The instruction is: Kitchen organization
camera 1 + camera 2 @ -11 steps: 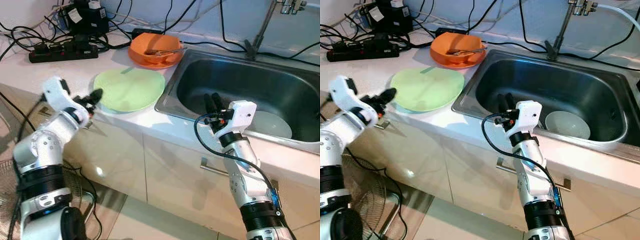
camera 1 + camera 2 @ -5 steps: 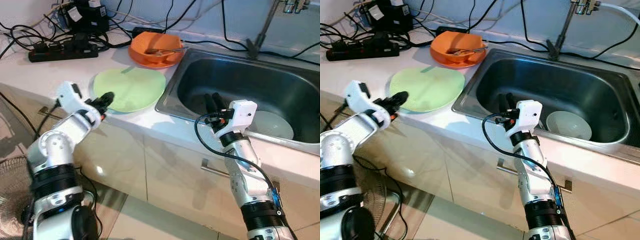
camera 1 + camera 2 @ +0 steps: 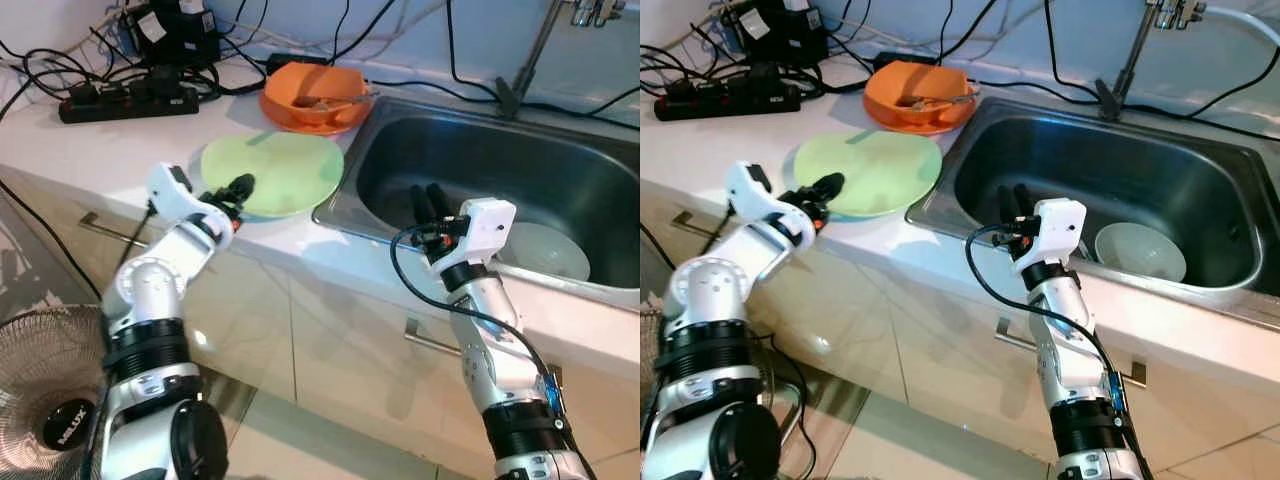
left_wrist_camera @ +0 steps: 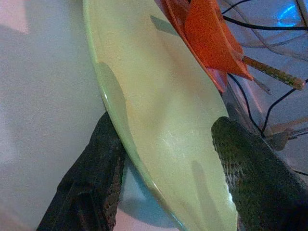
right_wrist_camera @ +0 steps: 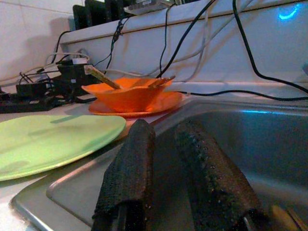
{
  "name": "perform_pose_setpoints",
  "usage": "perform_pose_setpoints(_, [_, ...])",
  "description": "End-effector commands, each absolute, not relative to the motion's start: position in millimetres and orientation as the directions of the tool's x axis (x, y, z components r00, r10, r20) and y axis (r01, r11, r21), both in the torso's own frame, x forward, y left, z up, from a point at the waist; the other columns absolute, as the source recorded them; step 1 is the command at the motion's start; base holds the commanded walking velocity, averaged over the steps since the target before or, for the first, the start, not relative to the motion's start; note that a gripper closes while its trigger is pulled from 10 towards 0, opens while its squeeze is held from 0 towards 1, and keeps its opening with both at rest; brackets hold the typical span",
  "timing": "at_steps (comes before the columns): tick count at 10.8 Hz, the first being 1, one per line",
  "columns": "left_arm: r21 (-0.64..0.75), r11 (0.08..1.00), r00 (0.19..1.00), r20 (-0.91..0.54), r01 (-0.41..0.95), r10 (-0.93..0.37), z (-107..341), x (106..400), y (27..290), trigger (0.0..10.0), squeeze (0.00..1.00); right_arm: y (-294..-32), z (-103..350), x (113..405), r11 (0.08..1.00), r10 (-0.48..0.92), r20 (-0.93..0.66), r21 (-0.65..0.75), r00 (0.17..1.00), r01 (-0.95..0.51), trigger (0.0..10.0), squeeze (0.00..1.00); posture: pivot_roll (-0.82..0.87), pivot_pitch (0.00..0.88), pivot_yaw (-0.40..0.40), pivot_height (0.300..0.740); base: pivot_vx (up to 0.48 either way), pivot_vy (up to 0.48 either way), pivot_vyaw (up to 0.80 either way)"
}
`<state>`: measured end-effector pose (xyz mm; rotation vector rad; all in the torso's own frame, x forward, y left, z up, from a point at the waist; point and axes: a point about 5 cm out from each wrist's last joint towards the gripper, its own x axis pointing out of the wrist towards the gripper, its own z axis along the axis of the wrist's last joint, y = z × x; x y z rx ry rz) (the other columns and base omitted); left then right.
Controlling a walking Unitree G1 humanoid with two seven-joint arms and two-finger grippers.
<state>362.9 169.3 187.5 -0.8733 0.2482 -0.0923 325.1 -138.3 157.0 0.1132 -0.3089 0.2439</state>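
Note:
A pale green plate lies flat on the white counter, just left of the steel sink. My left gripper is open at the plate's near-left rim. In the left wrist view one finger sits under the rim and the other rests over the plate. Behind the plate, an orange bowl with utensils stands on an orange plate. A white bowl lies in the sink. My right gripper hangs over the sink's front edge, fingers slightly apart and holding nothing.
A black power strip and tangled cables crowd the counter's back left. The faucet rises behind the sink. A fan stands on the floor at the left. Cabinet handles jut out below the counter.
My left arm has swung right along the counter edge, and its fingers now straddle the green plate's rim. The right arm has stayed put.

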Motion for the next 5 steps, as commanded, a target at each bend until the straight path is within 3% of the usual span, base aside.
perform_pose_setpoints(1, [-0.783,0.622,0.953,-0.194,-0.007,-0.234,184.2,366.1,154.9,10.0,0.0,-139.9,158.7,327.8,0.968,0.214,0.307,0.065,0.927,-0.244,10.0,0.0,0.19,0.059,0.003,0.74,0.0,0.0,0.0])
perform_pose_setpoints(5, [-0.804,0.594,0.953,-0.168,0.016,-0.252,189.5,375.7,137.3,10.0,0.0,-140.7,159.6,328.8,0.968,0.213,0.309,0.06,0.927,-0.242,10.0,0.0,0.19,0.055,-0.001,0.74,0.0,0.0,0.0])
